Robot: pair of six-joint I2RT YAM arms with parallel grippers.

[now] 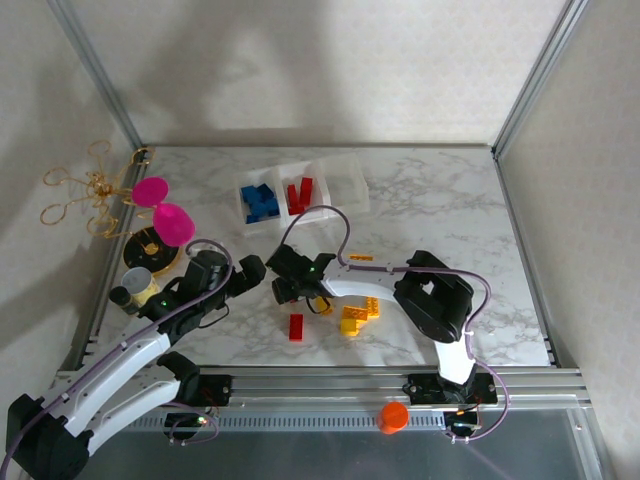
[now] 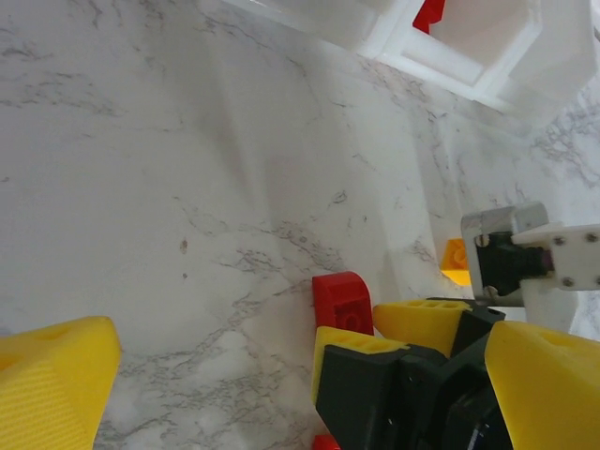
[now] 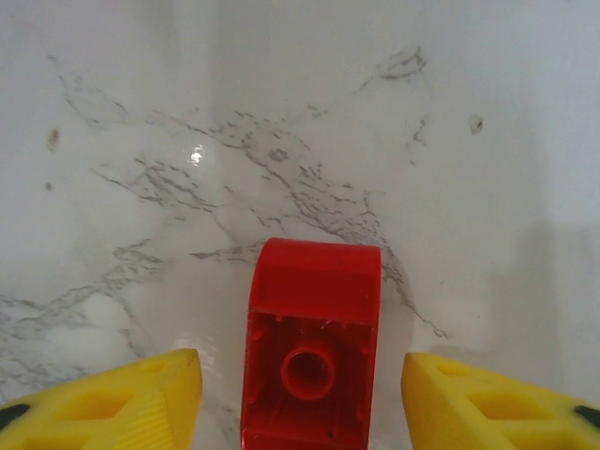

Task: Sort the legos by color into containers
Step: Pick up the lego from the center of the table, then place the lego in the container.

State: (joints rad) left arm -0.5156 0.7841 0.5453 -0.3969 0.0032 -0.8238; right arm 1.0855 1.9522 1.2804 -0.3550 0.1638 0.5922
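Nearest the arms, the right gripper (image 3: pixel 300 394) sits low over the glossy, grey-veined marble table (image 3: pixel 141 122). Its ribbed yellow wedge fingertips (image 3: pixel 131 398) stand partly apart and flank a red brick (image 3: pixel 311 342) without touching it, a strip of marble showing on each side. The brick is smooth plastic and lies on the table well in front of the tray, its hollow underside and round inner tube turned toward the wrist camera. The left gripper (image 2: pixel 300 375) is spread wide and holds nothing, facing the right one from close by. To the right of both, a loose cluster of yellow bricks (image 1: pixel 358 315) lies on the marble. Farther back stands the white translucent tray (image 1: pixel 345 185) of three square compartments joined in a row. Blue bricks (image 1: pixel 260 203) are heaped in the left compartment and red bricks (image 1: pixel 300 192) in the middle one.
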